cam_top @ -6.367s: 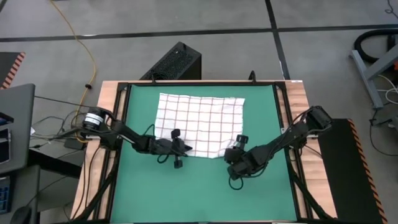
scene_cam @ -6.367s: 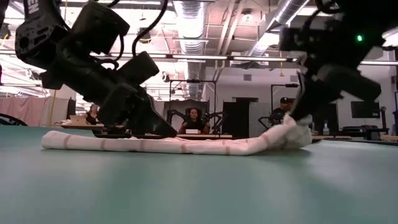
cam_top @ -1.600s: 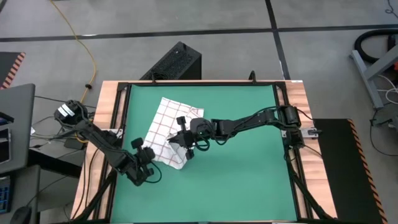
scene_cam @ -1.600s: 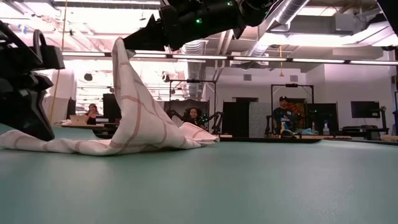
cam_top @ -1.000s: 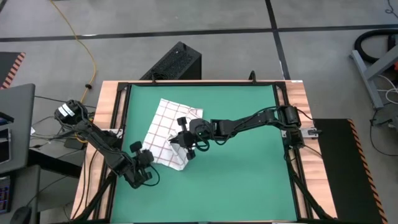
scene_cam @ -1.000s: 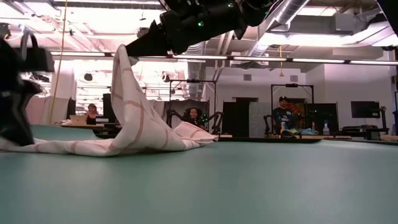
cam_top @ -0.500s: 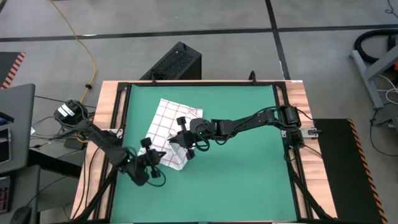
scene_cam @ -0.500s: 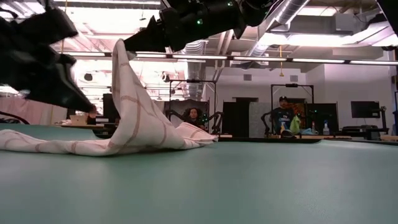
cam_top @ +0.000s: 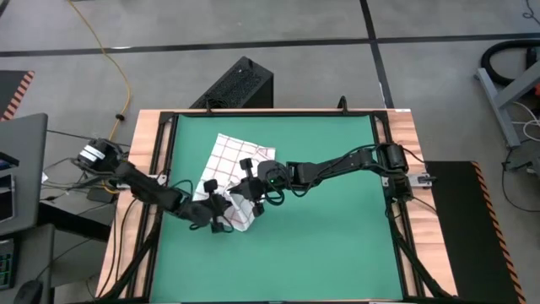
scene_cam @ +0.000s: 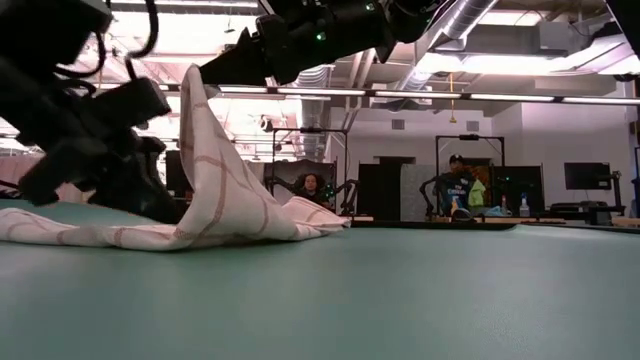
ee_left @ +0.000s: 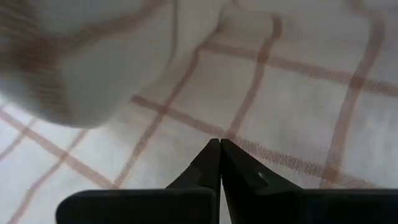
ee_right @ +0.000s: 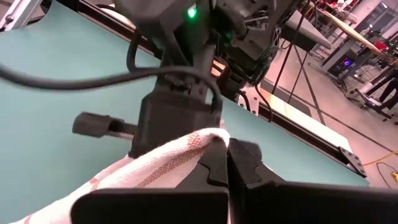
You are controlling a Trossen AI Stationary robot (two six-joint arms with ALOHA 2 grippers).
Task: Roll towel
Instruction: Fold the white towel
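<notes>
The white towel [cam_top: 224,165] with a thin red check lies rumpled on the green mat [cam_top: 337,245], left of the middle. My right gripper [cam_top: 245,187] is shut on it and holds one part up as a peak [scene_cam: 192,80]. The rest of the towel spreads on the mat [scene_cam: 80,232]. My left gripper [cam_top: 226,213] is shut and low at the towel's near part. In the left wrist view its shut fingertips [ee_left: 220,143] point at the cloth [ee_left: 280,93]. My right gripper pinches a bunched edge of the towel [ee_right: 208,135] between its two fingers, from the table's right side, slanting down. That part is lifted well above the mat; the cloth hangs below the fingers in a tent and its lower part lies on the mat. My left gripper has its shut fingertips at the cloth; I cannot tell whether they touch it.
The green mat has free room to the right and near side of the towel. A black frame [cam_top: 384,169] and wooden rim [cam_top: 405,127] border it. People sit in the room beyond the table [scene_cam: 312,190].
My left gripper has shifted a little toward the table's left side, at the towel's near part. My right gripper has gone up and toward the table's left side, lifting the towel's peak.
</notes>
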